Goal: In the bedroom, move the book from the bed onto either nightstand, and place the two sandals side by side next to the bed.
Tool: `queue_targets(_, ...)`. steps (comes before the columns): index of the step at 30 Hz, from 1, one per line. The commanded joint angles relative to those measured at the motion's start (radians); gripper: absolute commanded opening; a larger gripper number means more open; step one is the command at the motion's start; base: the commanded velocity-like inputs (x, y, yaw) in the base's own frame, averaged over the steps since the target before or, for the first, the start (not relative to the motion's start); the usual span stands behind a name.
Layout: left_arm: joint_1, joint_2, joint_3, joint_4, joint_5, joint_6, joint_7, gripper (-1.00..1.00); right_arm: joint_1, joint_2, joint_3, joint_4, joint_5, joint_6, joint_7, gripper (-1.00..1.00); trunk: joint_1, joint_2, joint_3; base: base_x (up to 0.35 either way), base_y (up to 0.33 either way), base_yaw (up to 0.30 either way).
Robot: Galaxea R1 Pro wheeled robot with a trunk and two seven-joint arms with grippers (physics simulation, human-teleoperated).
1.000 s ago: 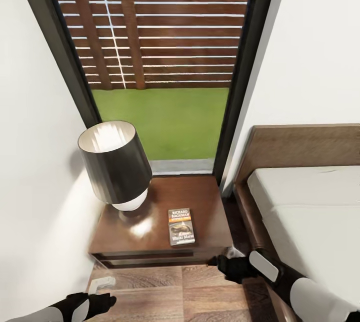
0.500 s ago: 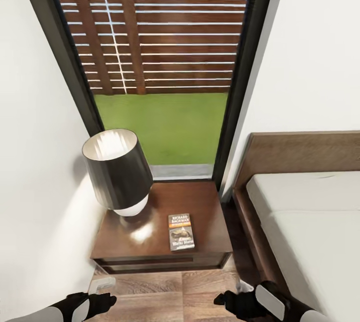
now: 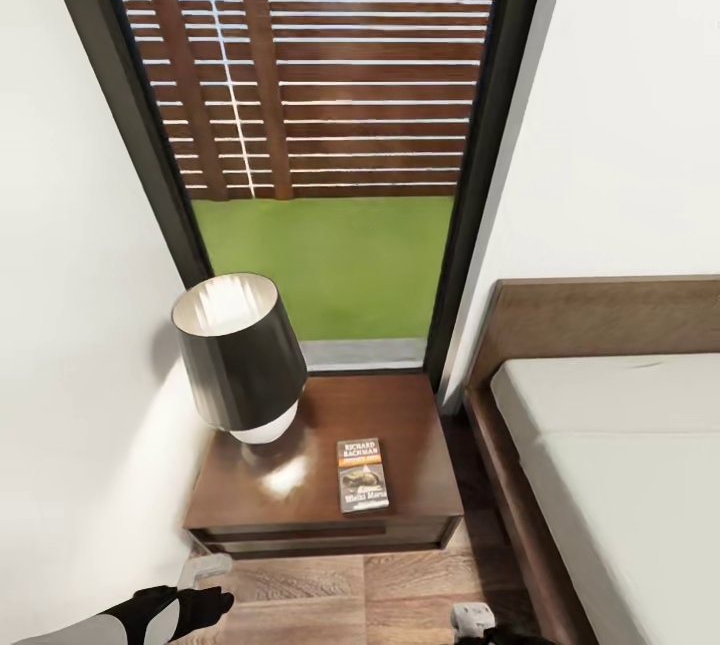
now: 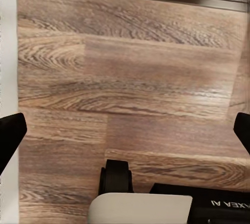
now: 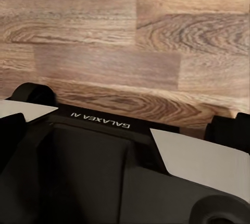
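While book (image 3: 363, 474) lies flat on nightstand (image 3: 410, 415) right of lamp (image 3: 240, 355) | left hand (image 3: 205, 605) wide, empty | right hand wide, empty

Home bedroom: bed (image 3: 610, 445) with wooden headboard stood beside nightstand (image 3: 400, 415) carrying lamp (image 3: 240, 355); wood-plank floor (image 4: 130, 78), white walls, tall window (image 3: 320, 125) faced grass and fence.

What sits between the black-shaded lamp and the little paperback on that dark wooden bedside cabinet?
Nothing: in the head view, a bare glossy stretch of the nightstand top separates the lamp from the book.
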Motion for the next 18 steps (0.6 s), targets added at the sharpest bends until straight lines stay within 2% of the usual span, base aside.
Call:
queue_targets(1,-0.001,0.0,-0.002,0.002,0.01,0.003,-0.004,1.0,0.0,0.004,0.008,0.003,-0.002,-0.008,0.001,1.0,-0.004,0.007,0.004,0.0,0.0,0.0)
queue_targets(9,-0.001,0.0,-0.002,0.002,0.01,0.002,-0.005,1.0,0.002,0.018,0.02,0.035,-0.001,-0.049,0.0,1.0,-0.035,0.063,0.042,0.0,0.0,0.0)
queue_targets(18,-0.001,0.003,-0.003,0.004,0.008,0.002,-0.005,1.0,0.002,0.018,0.019,0.072,-0.004,-0.054,-0.004,1.0,-0.069,0.126,0.085,0.0,0.0,0.0)
